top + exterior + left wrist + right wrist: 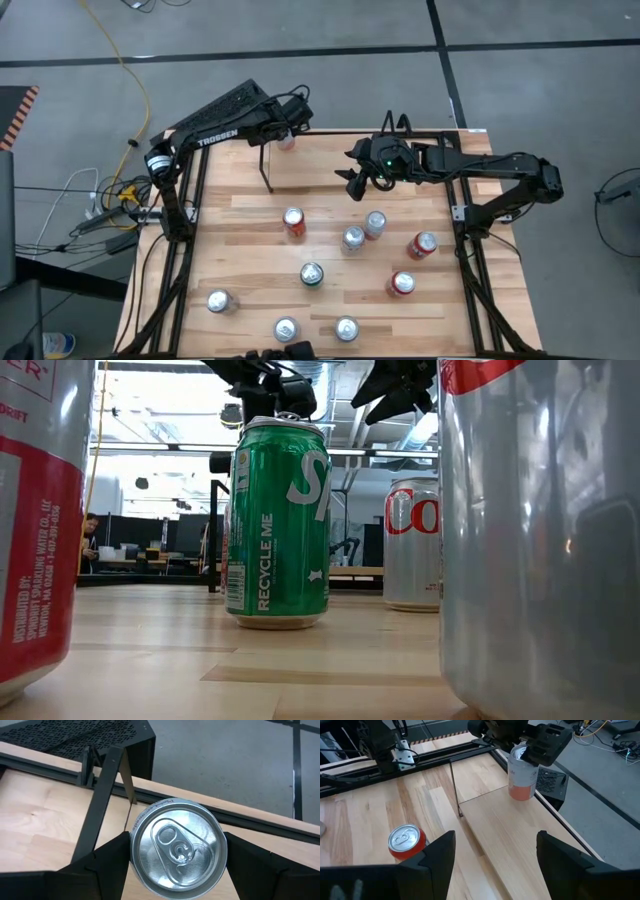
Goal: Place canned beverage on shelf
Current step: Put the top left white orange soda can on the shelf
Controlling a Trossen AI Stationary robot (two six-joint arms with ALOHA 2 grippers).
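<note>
At the tabletop's (330, 190) far edge: left gripper (288, 128) is working over the shelf (330, 170); right gripper (362, 178) is waiting over the shelf too, farther right.
Left jaws: pinching the orange can (522, 774) from both sides just below its rim; the left wrist view is showing its silver lid (176, 848) filling the gap between the two dark fingers (102, 862).
Can position: sitting upright at the shelf's left end, close to the upright wire loop (266, 168) and close to the back rail; I cannot tell whether its base is touching the wood floor or hanging just above it.
Right jaws: spread, holding nothing, pointing down at the bare shelf floor.
Rest of stock: nine more cans are standing loose on the open tabletop, among them a red can (293, 222) nearest the shelf and a green can (312, 274) mid-table.
Step, my read: placing is nearly done, release still pending.
Risk 1: if the base is not fully seated, opening is dropping the can and it may rock or tip toward the back rail.
Risk 2: the can is sitting near the wire loop, so a sideways retreat could be dragging a finger into the wire or nudging the can over.
Risk 3: the arms are close together here; the right arm moving in early could be clipping the left one.
</note>
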